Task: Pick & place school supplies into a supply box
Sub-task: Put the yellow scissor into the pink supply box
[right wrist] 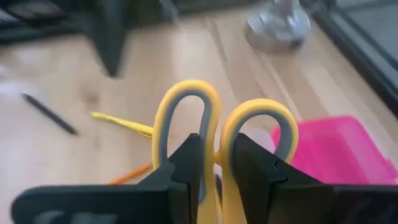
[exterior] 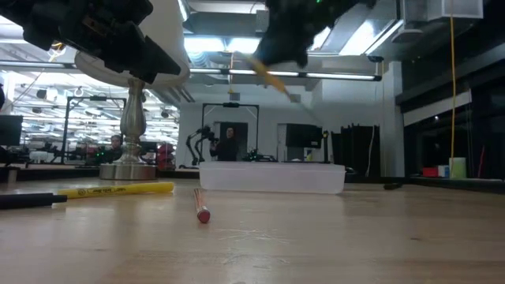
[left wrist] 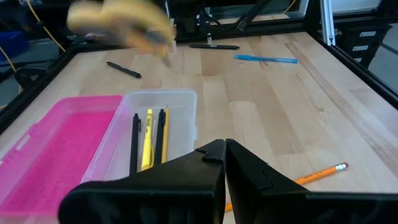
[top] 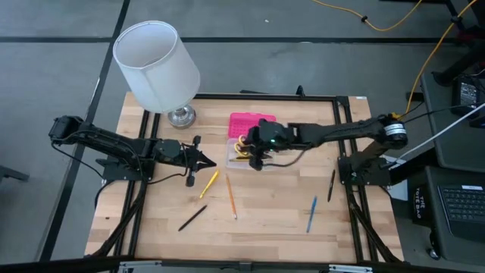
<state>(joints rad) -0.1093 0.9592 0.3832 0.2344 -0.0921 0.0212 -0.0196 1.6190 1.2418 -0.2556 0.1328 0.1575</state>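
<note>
The right gripper (right wrist: 214,165) holds the scissors (right wrist: 217,124) by the yellow handles, its fingers closed partway onto them, and hangs above the box (top: 246,148). The clear tray lies directly beneath it, with the pink lid (top: 248,122) folded open just beyond. Inside the tray, the left wrist view shows four items (left wrist: 149,137) already lying side by side, two black pens, a yellow marker and a yellow pencil, so part of the job is done.

The left gripper (top: 206,161) waits shut and empty, well to the side of the right gripper, near the lamp (top: 158,67).

Still loose on the table (top: 265,220):
- a yellow marker (top: 209,184) and an orange pencil (top: 230,196), near the left gripper
- a black pen (top: 192,218), farther out
- a blue pen (top: 311,214) and another black pen (top: 331,185), on the right arm's side

By my count, five items remain after the scissors go in.
</note>
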